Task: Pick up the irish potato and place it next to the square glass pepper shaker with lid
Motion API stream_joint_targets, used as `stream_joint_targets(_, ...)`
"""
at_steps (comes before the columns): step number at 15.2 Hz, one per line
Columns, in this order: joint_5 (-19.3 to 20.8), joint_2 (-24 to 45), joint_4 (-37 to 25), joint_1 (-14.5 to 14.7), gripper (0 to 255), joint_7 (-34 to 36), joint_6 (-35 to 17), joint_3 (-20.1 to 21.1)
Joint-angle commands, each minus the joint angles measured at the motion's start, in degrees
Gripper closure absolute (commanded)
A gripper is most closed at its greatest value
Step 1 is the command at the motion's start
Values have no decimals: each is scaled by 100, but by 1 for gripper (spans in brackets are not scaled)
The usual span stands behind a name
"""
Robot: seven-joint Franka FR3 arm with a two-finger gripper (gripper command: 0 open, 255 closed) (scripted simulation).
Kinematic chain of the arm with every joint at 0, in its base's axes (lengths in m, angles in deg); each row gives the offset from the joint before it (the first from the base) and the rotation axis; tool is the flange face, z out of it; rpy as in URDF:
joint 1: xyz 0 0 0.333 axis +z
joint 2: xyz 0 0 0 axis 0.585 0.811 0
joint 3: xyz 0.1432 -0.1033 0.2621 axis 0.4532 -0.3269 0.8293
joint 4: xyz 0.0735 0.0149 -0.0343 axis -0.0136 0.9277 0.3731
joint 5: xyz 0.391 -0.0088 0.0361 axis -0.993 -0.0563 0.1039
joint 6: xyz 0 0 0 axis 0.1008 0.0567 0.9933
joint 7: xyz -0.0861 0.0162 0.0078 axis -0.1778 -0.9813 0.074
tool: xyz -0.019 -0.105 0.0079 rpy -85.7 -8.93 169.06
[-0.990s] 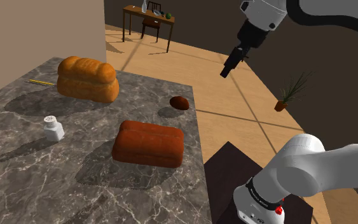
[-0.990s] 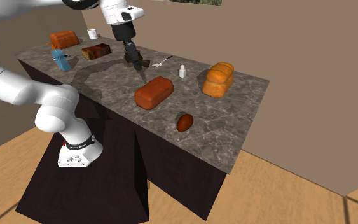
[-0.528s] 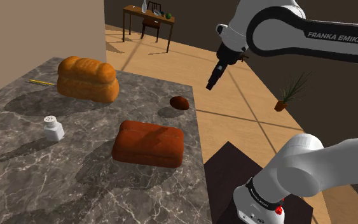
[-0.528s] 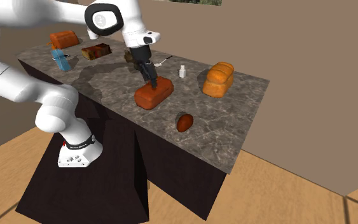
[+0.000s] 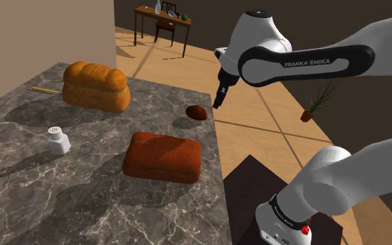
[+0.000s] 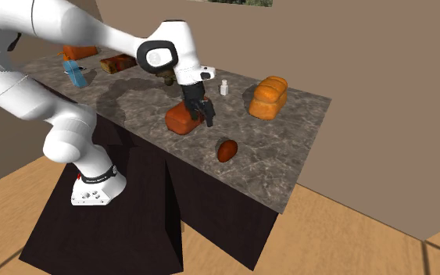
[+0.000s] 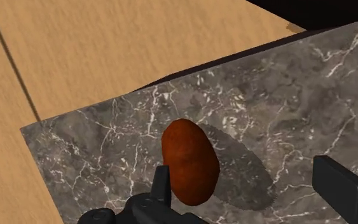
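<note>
On the counter (image 5: 62,202), a dark grey marble slab with white veins, close to its edge: one potato (image 5: 197,112), smooth, oval and red-brown, lying bare and well apart from the shaker.

- Hand (image 7: 247,184): all black. You have it above the potato, fingers spread wide and holding nothing.
- Pepper shaker (image 5: 58,140): plain white, square body, round lid. The marks on the lid are too small for you to read.
- Brick-red loaf (image 5: 163,156): a rounded block, lying between shaker and potato.
- Golden-orange loaf (image 5: 95,85): ridged top, standing further back.
- Arm (image 5: 309,62): white, and on it you can read "FRANKA EMIKA".
</note>
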Motion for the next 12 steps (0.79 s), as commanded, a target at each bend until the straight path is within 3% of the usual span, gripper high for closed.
stream_joint_targets(1, 208, 428, -11, -35, 0, -121, -426, -13)
stream_joint_targets(8, 1106, 1893, -275, -224, 0, -338, -1618, -32)
stream_joint_targets(12, 1303, 2204, -294, -279, 0, -261, -1908, -67)
